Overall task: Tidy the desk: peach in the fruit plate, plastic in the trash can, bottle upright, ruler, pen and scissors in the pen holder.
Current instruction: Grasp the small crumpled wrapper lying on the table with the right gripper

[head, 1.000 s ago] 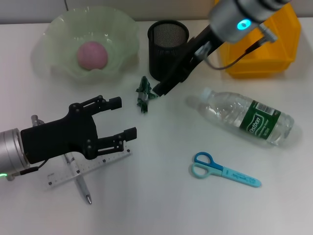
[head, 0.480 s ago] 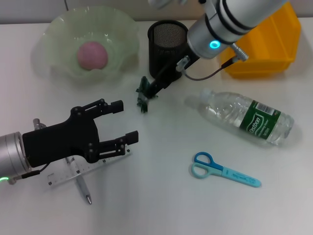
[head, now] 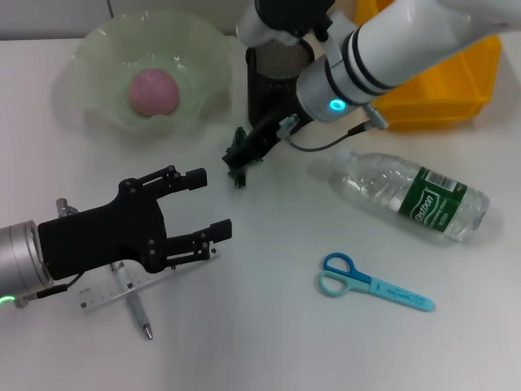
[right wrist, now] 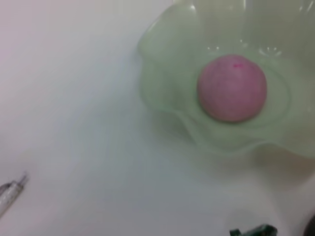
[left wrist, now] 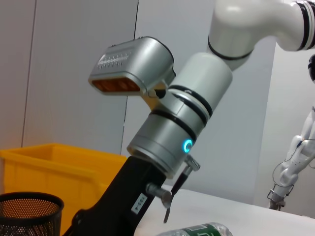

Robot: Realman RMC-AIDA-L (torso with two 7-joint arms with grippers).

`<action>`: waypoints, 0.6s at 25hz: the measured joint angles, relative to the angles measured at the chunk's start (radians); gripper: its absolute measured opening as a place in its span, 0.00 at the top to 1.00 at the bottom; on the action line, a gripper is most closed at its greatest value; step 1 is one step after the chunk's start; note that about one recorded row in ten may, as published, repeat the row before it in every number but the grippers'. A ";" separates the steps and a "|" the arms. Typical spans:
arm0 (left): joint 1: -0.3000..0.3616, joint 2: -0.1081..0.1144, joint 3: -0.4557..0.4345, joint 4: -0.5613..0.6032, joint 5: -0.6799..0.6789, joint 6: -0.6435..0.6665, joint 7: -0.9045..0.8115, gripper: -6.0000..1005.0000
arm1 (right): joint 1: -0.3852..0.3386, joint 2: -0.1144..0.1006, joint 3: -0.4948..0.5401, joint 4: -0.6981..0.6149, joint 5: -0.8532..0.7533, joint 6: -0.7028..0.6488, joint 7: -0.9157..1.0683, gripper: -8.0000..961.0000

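Note:
The pink peach (head: 153,91) (right wrist: 231,87) lies in the pale green fruit plate (head: 89,61) (right wrist: 157,73). A crumpled green plastic scrap (head: 237,160) (right wrist: 253,230) lies in front of the black mesh pen holder (head: 264,90). My right gripper (head: 247,153) reaches down to the scrap and its tip is right at it. The clear bottle (head: 411,195) lies on its side at the right. Blue scissors (head: 370,283) lie in front of it. My left gripper (head: 208,202) hovers open over the clear ruler (head: 106,295) and the pen (head: 138,314).
A yellow bin (head: 452,77) (left wrist: 49,157) stands at the back right, behind my right arm (left wrist: 172,132). The pen holder (left wrist: 29,211) and the bottle's label (left wrist: 197,230) show low in the left wrist view. A pen tip (right wrist: 10,192) shows in the right wrist view.
My right arm has swung left and down, bringing its gripper from beside the pen holder onto the green plastic scrap. The left gripper has barely shifted.

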 joint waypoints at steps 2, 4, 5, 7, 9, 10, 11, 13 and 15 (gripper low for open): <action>0.000 0.000 0.000 0.001 0.000 0.001 0.000 0.18 | -0.011 0.000 -0.042 -0.001 0.041 0.034 -0.007 0.29; 0.000 0.000 0.000 0.001 0.000 0.001 -0.001 0.18 | -0.019 0.000 -0.082 -0.001 0.077 0.071 -0.012 0.29; 0.000 -0.001 0.000 0.002 0.000 0.002 -0.001 0.18 | -0.022 0.000 -0.092 -0.001 0.086 0.082 -0.014 0.29; 0.000 -0.003 0.000 0.005 0.000 0.003 -0.003 0.18 | -0.036 0.000 -0.146 0.000 0.125 0.121 -0.019 0.29; 0.000 -0.003 0.000 0.005 0.000 0.004 -0.004 0.18 | -0.037 0.000 -0.161 0.001 0.134 0.128 -0.019 0.29; 0.000 -0.003 0.000 0.005 0.000 0.004 -0.004 0.18 | -0.037 0.000 -0.161 0.001 0.134 0.128 -0.019 0.29; -0.002 -0.004 0.000 0.004 0.000 0.006 -0.005 0.18 | -0.040 0.000 -0.178 0.004 0.144 0.138 -0.019 0.30; -0.003 -0.004 0.000 0.005 0.000 0.008 -0.005 0.18 | -0.042 0.000 -0.181 0.004 0.146 0.140 -0.019 0.30; -0.004 -0.005 0.000 0.005 0.000 0.012 -0.005 0.18 | -0.047 0.000 -0.182 0.004 0.149 0.142 -0.019 0.30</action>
